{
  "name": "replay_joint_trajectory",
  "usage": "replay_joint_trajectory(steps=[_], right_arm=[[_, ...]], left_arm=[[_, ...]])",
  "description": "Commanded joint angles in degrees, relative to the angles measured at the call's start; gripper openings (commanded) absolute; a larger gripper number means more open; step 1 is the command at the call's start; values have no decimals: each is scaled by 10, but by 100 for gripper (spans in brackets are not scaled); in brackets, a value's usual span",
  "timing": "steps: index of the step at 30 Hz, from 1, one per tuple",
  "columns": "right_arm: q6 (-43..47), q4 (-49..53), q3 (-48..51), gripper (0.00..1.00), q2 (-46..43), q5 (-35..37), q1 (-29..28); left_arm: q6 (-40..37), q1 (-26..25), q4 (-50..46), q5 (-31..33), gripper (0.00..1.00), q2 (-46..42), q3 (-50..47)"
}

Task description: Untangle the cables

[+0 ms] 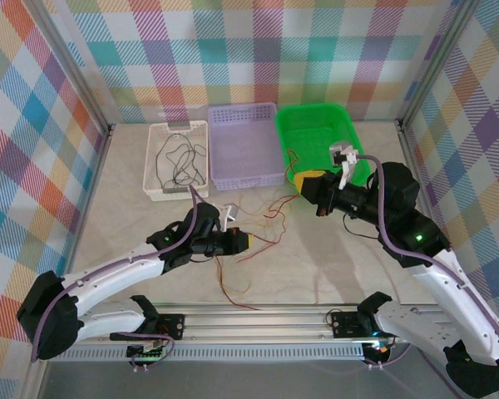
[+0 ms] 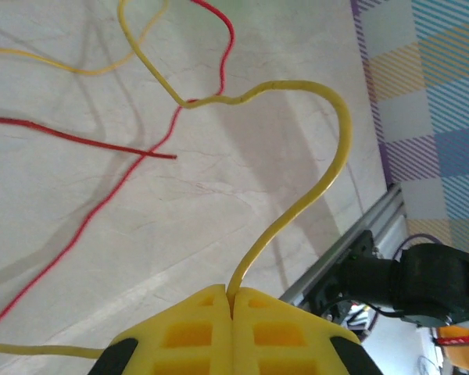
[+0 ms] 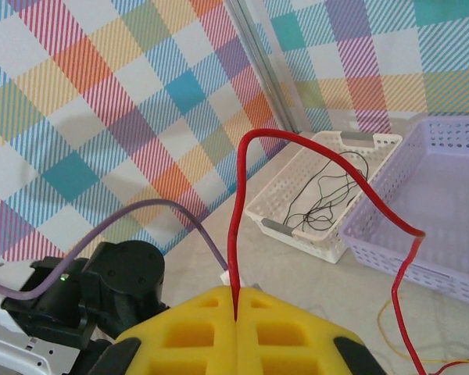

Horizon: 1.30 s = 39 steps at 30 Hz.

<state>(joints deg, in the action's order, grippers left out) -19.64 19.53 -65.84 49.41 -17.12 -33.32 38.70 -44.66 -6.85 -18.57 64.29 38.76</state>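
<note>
**Both grippers pinch one thin cable**

Ribbed yellow plastic fingers of the left gripper (image 2: 233, 301) are pressed together on a yellow cable (image 2: 328, 168). It is smooth and thin, and it bends in a wide arc above the pale, stone-patterned table (image 2: 242, 226). The right gripper (image 3: 236, 301) pinches in the same way a glossy red cable (image 3: 236, 211), which rises and curves over. Some loose wires (image 1: 276, 206), red and yellow, cross each other near the table's middle. At the far edge stand three perforated plastic baskets. The white basket (image 1: 152, 162) holds coiled black cables (image 3: 326, 205). Beside it are the purple basket (image 1: 245, 145) and the green basket (image 1: 316, 133).
</note>
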Motion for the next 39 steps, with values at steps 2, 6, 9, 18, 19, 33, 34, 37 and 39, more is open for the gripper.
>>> replay_joint_trajectory(steps=[2, 6, 9, 18, 19, 33, 34, 37, 39], right_arm=[[14, 14, -31, 0, 6, 1, 3], [10, 30, -61, 0, 42, -14, 3], [8, 39, -86, 0, 78, -23, 4], [9, 80, -200, 0, 224, -55, 7], [7, 78, -207, 0, 236, -59, 9], [-29, 68, -348, 0, 434, -141, 55], [-33, 68, -359, 0, 449, -145, 59], [-43, 85, -406, 0, 506, -159, 72], [-56, 94, -439, 0, 549, -169, 81]], left_arm=[[-59, 41, -71, 19, 0, -26, 36], [-72, 62, -85, 21, 0, -22, 40], [-68, 63, -85, 23, 0, -14, 34], [-70, 69, -86, 33, 0, -17, 25], [-68, 70, -85, 34, 0, -18, 23], [-54, 73, -72, 35, 0, -34, -2], [-53, 73, -71, 34, 0, -35, -3], [-50, 73, -69, 34, 0, -35, -4], [-49, 73, -69, 34, 0, -35, -3]])
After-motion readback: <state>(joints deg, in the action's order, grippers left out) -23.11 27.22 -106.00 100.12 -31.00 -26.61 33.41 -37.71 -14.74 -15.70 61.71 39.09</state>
